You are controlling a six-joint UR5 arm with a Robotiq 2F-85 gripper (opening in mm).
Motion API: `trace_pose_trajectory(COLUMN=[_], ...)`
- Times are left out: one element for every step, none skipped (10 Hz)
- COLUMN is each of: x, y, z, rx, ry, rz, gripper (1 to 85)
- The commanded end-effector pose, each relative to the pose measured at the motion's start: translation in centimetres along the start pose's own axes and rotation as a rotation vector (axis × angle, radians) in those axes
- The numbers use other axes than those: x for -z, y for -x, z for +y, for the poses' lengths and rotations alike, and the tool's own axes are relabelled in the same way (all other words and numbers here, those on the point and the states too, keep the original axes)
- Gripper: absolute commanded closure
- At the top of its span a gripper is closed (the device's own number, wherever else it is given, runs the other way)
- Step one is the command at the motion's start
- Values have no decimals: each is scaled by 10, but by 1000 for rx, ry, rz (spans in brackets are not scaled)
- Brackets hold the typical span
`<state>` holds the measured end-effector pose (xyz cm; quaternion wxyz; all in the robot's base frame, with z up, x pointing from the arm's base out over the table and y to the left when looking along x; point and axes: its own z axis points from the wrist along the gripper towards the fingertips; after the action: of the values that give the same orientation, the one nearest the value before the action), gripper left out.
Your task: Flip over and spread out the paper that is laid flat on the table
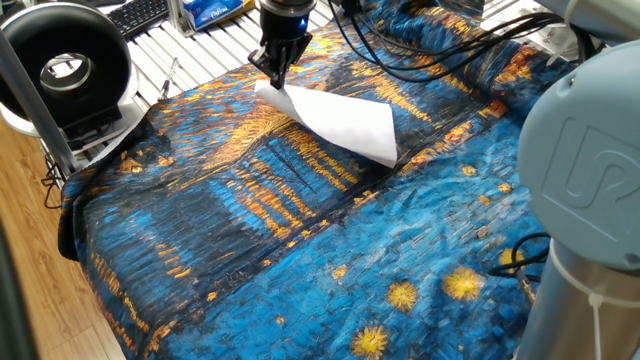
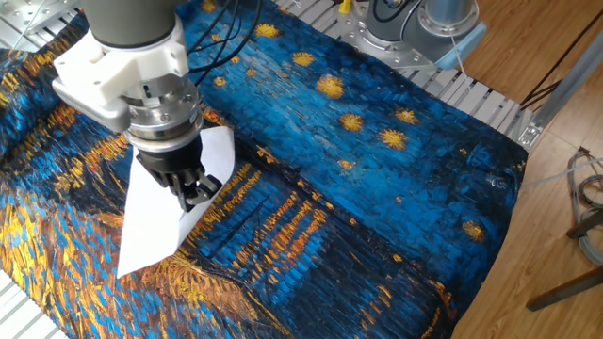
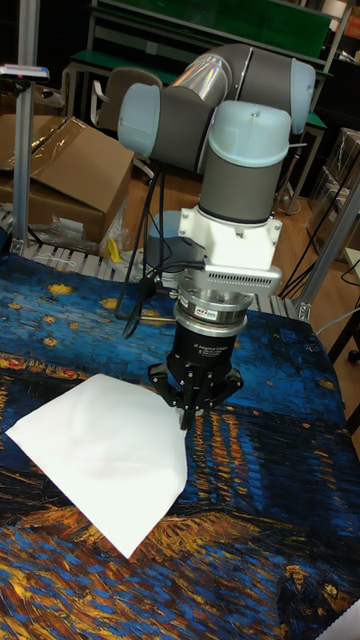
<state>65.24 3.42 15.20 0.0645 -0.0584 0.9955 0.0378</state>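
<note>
The paper (image 1: 345,124) (image 2: 155,221) (image 3: 100,455) is a plain white sheet on the blue and gold table (image 1: 300,250) (image 2: 377,179) (image 3: 260,520). My gripper (image 1: 277,75) (image 2: 196,198) (image 3: 186,418) is shut on one corner of the paper and holds that corner lifted off the cloth. The sheet slopes down from the pinched corner, and its far edge rests on the table. In the other fixed view the wrist hides part of the paper.
A black round fan (image 1: 65,70) stands at the left on the white slatted surface, with a keyboard (image 1: 140,15) behind it. Black cables (image 1: 420,40) trail over the cloth at the back. The arm's base (image 1: 585,200) fills the right side. Cardboard boxes (image 3: 60,170) lie beyond the table.
</note>
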Motion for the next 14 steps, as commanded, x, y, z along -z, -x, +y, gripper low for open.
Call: trace_pose_trajectory(x=[2, 2, 2, 2, 4, 9, 17, 25, 32, 39, 46, 52, 56, 59], y=[0, 1, 2, 2, 3, 2, 2, 4, 5, 4, 3, 4, 7, 9], z=[-3, -8, -8, -7, -7, -9, -12, -16, -27, -38, -46, -56, -60, -49], rx=[17, 21, 22, 20, 19, 15, 7, -6, -17, -47, -62, -73, -83, -118], ry=[-6, -25, -24, -19, -23, -27, -36, -45, -77, -106, -121, -147, -142, -77], rz=[1, -3, -6, -8, -11, -9, -5, -9, -7, 5, 12, 13, 11, 17], gripper=[267, 267, 267, 267, 267, 273, 287, 377, 447, 613, 740, 833, 847, 847])
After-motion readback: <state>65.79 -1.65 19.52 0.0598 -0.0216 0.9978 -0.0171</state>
